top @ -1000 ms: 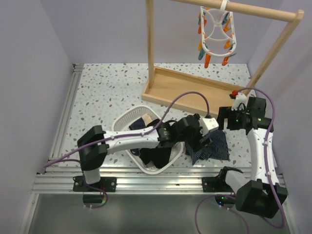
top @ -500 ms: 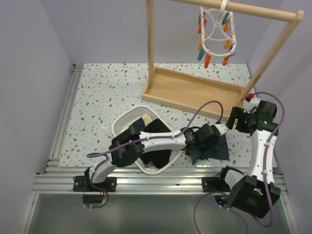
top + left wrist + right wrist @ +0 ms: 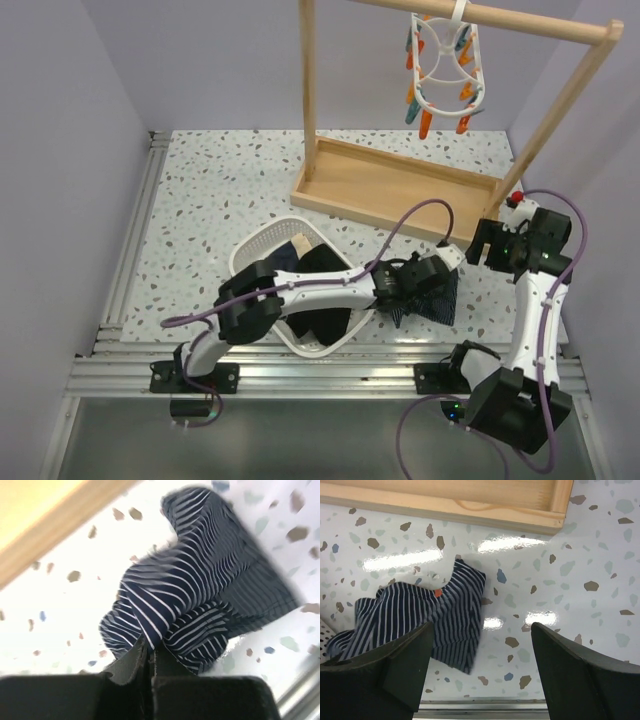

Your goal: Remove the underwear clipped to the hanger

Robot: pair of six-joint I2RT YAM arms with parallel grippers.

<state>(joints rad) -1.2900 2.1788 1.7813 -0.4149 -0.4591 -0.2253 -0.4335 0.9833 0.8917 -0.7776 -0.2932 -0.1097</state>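
Observation:
The navy-and-white striped underwear lies bunched on the speckled table, right of the basket. My left gripper is shut on a fold of it; in the left wrist view the striped cloth rises from the pinched jaws. My right gripper hovers open to the right of the garment, apart from it. Its wrist view shows the striped underwear below and to the left of the wide jaws. The white hanger hangs on the wooden rail with orange and teal clips, no garment on it.
A white perforated basket sits at the front centre with dark garments and a navy one with a beige band inside. The wooden rail frame's tray base stands behind. The table's metal front edge runs close by.
My left gripper reached right to the striped underwear and shut on it, gathering the cloth into a tighter bunch. The right arm drew back to the right, still open.

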